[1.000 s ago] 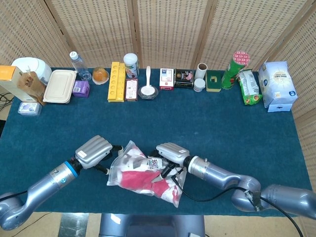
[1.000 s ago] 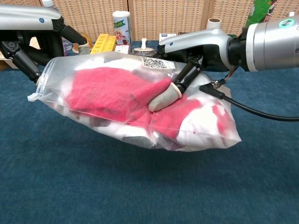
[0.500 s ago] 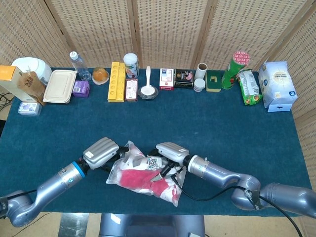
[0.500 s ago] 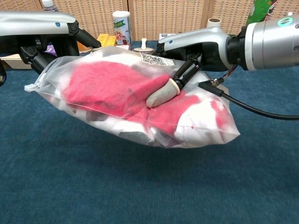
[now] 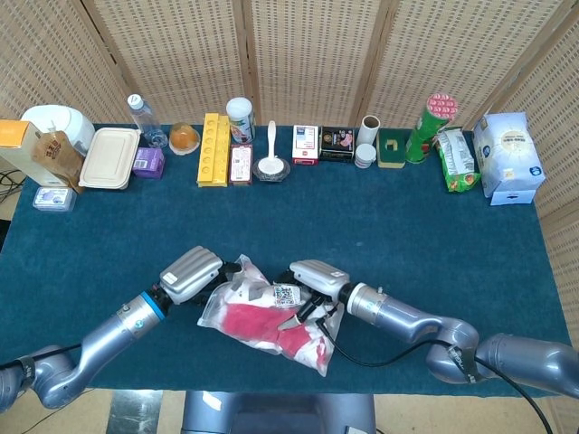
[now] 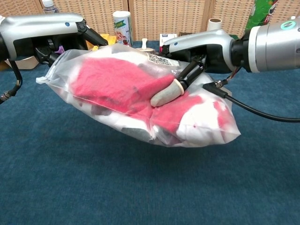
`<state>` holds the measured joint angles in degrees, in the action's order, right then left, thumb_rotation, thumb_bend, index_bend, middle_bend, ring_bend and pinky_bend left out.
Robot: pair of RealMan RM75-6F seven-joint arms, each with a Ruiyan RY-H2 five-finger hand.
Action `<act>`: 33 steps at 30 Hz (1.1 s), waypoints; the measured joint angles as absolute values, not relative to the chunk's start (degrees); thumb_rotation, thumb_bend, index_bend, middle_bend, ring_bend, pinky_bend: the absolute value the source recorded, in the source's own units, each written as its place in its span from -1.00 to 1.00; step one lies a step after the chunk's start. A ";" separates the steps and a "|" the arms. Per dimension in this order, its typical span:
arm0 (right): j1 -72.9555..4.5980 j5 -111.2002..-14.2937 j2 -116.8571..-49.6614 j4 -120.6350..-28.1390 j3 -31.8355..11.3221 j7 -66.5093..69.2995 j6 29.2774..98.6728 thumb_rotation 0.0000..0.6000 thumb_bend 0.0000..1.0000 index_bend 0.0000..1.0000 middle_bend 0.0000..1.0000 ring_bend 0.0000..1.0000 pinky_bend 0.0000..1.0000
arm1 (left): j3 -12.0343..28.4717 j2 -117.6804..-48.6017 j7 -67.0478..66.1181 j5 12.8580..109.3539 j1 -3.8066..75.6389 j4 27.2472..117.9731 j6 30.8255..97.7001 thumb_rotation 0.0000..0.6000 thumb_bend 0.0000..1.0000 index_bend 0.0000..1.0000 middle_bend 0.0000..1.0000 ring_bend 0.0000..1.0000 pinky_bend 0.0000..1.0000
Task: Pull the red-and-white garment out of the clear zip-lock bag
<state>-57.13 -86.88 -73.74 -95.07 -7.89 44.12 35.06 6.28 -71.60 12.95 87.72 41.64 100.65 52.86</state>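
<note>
Compared with a second back, left hand [image 5: 191,272] shifted right and a touch higher in the head view, now pressed up against the left end of the clear zip-lock bag [image 5: 268,312]; in the chest view that end of the bag sits higher and further right than before, with the whole bag tilted down toward the right. Right hand [image 5: 315,276] barely moved, gripping the bag from above, one pale fingertip [image 6: 162,97] dug into the plastic over the red-and-white garment [image 6: 122,86]. Left hand gripping the bag's edge at the upper left of the chest view, fingers mostly hidden behind the plastic. Garment fully inside the bag, low centre of the head view, lifted off the blue table [image 5: 380,208]. Counting: one bag, one garment, two hands, one QR label [image 5: 286,293] on the bag. Along the top edge of the table, unchanged: one water bottle [image 5: 142,118], one beige lunch box [image 5: 109,157], one yellow tray [image 5: 213,148], one white canister [image 5: 240,117], one green tube with a red top [image 5: 429,125], one blue-and-white box [image 5: 508,155].
</note>
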 measured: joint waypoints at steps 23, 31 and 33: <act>-58.89 -81.01 -81.98 -85.30 -6.98 39.85 31.55 0.56 -0.64 0.64 0.67 1.00 0.77 | 3.08 -78.75 17.19 88.74 41.93 85.38 53.36 1.00 0.00 0.57 1.00 1.00 0.99; -58.98 -77.15 -84.32 -80.91 -6.71 36.10 29.41 0.55 -0.65 0.60 0.62 0.92 0.59 | 2.71 -84.88 18.43 88.31 43.18 77.08 51.85 1.00 -0.01 0.57 1.00 1.00 0.99; -58.90 -76.15 -85.11 -79.57 -6.58 34.93 28.79 0.56 -0.65 0.56 0.56 0.82 0.39 | 2.62 -86.52 18.61 88.20 43.44 75.21 51.58 1.00 -0.02 0.57 1.00 1.00 0.99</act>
<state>-58.90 -76.15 -85.11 -79.57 -6.58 34.93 28.79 2.62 -86.52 18.61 88.20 43.44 75.21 51.58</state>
